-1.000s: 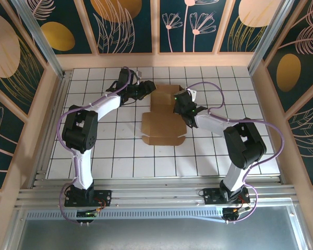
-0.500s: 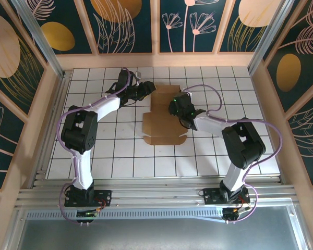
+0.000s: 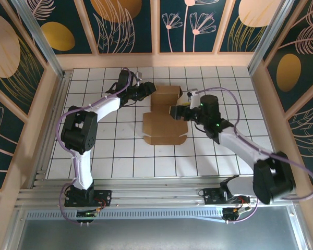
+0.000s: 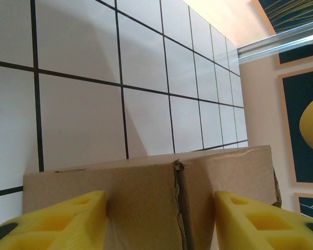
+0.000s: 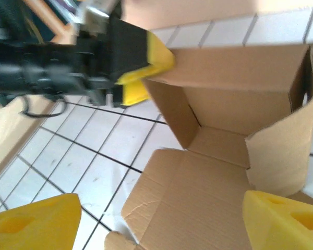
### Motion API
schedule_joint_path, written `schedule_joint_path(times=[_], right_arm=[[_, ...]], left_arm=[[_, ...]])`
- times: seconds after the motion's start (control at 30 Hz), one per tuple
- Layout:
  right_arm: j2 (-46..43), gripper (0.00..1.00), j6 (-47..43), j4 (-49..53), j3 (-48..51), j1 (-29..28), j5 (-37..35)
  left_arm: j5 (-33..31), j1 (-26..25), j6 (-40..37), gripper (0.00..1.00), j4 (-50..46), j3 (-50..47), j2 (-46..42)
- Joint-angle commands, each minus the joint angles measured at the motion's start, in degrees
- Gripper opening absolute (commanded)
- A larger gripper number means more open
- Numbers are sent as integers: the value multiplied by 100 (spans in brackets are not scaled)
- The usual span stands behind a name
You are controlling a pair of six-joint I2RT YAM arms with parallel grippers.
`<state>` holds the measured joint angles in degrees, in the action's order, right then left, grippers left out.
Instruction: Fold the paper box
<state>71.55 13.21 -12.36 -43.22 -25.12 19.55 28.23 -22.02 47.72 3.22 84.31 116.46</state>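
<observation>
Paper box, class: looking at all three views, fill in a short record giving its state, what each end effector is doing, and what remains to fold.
Box: brown cardboard, partly folded, on the tiled table
Far part: walls raised
Near part: panel and flaps lying flat
Left end effector: fingers apart, at the raised far-left wall
Right end effector: open, holding nothing, at the box's right side
Left to fold: the near flaps
</observation>
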Motion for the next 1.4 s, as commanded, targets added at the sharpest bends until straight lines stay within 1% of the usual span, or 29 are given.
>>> schedule_joint_path(times=[0.0,0.03,0.1,0.2,0.27,0.33,0.4,0.47,0.5,0.6,0.8,0.9,1.03,1.13,1.23,1.27,1.37], right_arm=[[-580,89,-791,-425,500,259,-466],[-585,89,-977,-639,629,423,-633],[-334,89,-1559,-973,763,832,-592],[307,89,-2576,-1165,628,1205,49],[809,88,-3117,-971,332,1324,512],[1336,84,-3515,-777,-18,1344,662],[1831,78,-3658,-898,-349,1350,552],[2224,69,-3710,-1075,-622,1344,470],[2411,67,-3737,-1144,-774,1337,494],[2847,66,-3760,-1422,-1076,1275,574],[3357,67,-3809,-1910,-1310,954,912],[3599,65,-3815,-1934,-1542,834,740],[3784,61,-4035,-1873,-1789,704,392],[3891,57,-4050,-1941,-1877,631,128],[4003,56,-4031,-2022,-1958,526,-413],[4052,55,-4004,-2080,-1989,478,-650],[4194,50,-3952,-2209,-2066,352,-1059]], left_arm=[[-20,-31,-158,53,-371,-10,-112],[-20,-38,-156,53,-358,-27,-116],[12,-33,-146,53,-344,-35,-117],[57,-31,-188,53,-408,5,-117],[52,-37,-210,53,-427,15,-127],[57,-31,-227,52,-446,28,-126],[47,-32,-229,52,-463,49,-122],[55,-37,-216,52,-472,72,-104],[60,-34,-218,52,-485,88,-89],[69,-33,-210,53,-525,145,-67],[83,-37,-224,53,-568,225,-55],[209,-34,-224,53,-569,252,-44],[376,-33,-227,59,-534,265,-73],[474,-37,-175,61,-416,270,-124],[682,-30,-36,62,-217,278,-127],[712,-37,4,62,-176,281,-118],[717,-37,15,62,-165,282,-108]])
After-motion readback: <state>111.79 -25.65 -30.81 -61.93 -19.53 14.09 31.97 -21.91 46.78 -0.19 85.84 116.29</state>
